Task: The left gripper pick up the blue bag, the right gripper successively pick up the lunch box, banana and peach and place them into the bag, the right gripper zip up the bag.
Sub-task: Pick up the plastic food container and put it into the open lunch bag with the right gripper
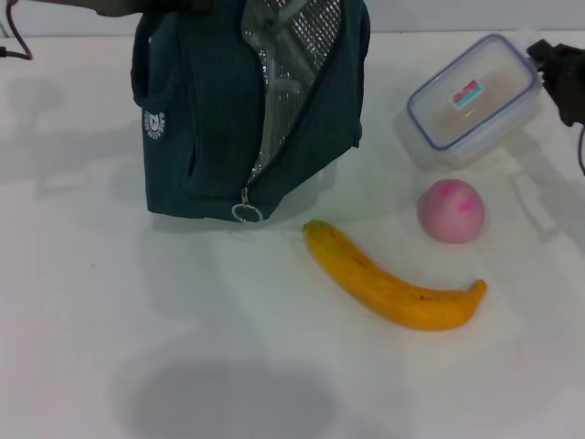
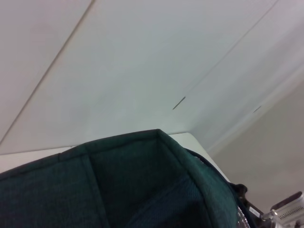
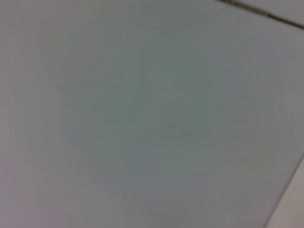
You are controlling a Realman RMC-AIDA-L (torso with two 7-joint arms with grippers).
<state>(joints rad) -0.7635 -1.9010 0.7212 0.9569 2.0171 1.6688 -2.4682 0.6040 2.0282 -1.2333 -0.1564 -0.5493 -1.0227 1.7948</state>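
We counted one bag point(image 1: 196, 119), one box point(image 1: 473, 101), one banana point(image 1: 393, 279) and one peach point(image 1: 451, 210) on or over the white bench point(image 1: 91, 347), four things in all, with two arms reaching in from the far edge.

The bag stood upright at the far left of the bench, its front zip open most of the way so that the silver foil lining point(image 1: 292, 55) showed in a long wedge. One ring zip pull point(image 1: 246, 212) hung at the foot of the opening, and one small white logo point(image 1: 154, 125) sat on the side panel. The left tool point(image 1: 137, 7) was at the bag's top edge, almost wholly cut off by the head view; it was clenched. In the left wrist view only the bag's dark fabric rim point(image 2: 142, 142) was seen, close against a pale wall.

The box was held up at the far right, tilted, its blue-rimmed lid up and one red-and-teal label point(image 1: 466, 94) on it. The right tool point(image 1: 559, 78) was on the box's right end, at the frame's edge; it gripped the box. The right wrist view gave only a blank pale surface.

The peach lay just in front of the box, apart from it. The banana lay nearest us, between bag and peach, curved, touching neither.
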